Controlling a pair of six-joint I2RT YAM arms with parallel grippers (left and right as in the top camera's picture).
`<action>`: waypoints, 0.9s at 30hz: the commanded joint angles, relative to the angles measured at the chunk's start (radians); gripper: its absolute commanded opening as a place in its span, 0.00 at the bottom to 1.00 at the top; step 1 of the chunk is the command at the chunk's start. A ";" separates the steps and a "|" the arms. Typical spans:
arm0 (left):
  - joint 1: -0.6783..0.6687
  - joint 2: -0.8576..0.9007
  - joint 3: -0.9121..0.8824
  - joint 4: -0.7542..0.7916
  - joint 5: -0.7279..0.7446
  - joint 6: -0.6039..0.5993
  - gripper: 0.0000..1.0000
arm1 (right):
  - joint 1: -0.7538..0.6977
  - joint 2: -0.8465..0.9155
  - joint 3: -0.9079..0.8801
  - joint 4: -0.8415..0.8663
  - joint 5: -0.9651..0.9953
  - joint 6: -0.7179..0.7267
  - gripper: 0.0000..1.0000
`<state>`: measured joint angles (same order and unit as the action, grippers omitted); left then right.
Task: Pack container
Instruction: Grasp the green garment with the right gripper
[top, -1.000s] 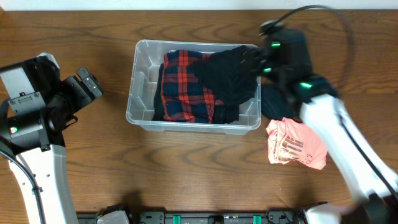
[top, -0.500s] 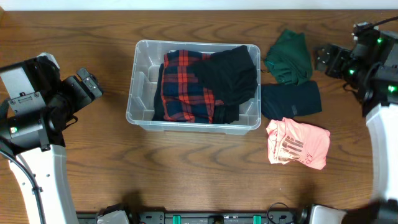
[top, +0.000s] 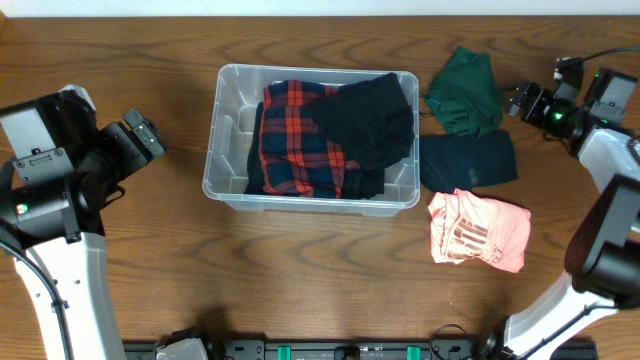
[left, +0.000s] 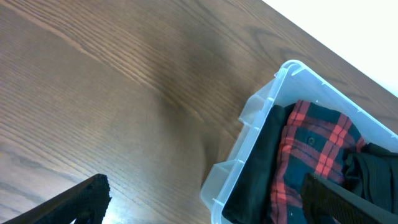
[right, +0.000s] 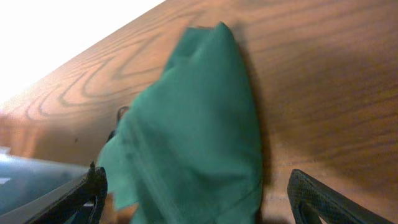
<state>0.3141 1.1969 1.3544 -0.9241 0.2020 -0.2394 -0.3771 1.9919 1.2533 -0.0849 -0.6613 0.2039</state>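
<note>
The left gripper (top: 150, 133) is recorded at the left of the table (top: 320, 280), well apart from the container (top: 213, 140), its fingers spread with nothing between them. The container, a clear colourless rectangular bin with rounded corners and a thick rim, is found upright at table centre, filled by a red-and-navy plaid garment (top: 295, 140) with a black garment (top: 370, 120) laid over its right part. Beside it on the wood a green garment (top: 465, 90), a dark navy garment (top: 468, 160) and a pink garment (top: 478, 230) are noted, with the right gripper (top: 520, 100) near the green one, fingers spread wide, nothing held.
</note>
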 joint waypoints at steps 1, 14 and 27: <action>0.005 0.004 -0.002 -0.003 -0.012 -0.002 0.98 | -0.002 0.074 -0.005 0.050 -0.018 0.122 0.90; 0.005 0.004 -0.002 -0.003 -0.012 -0.002 0.98 | 0.064 0.171 -0.005 0.074 -0.045 0.204 0.84; 0.005 0.004 -0.002 -0.003 -0.012 -0.002 0.98 | 0.122 0.171 -0.005 -0.022 0.080 0.207 0.68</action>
<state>0.3141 1.1969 1.3544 -0.9241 0.2020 -0.2394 -0.2623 2.1326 1.2678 -0.0776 -0.6388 0.3939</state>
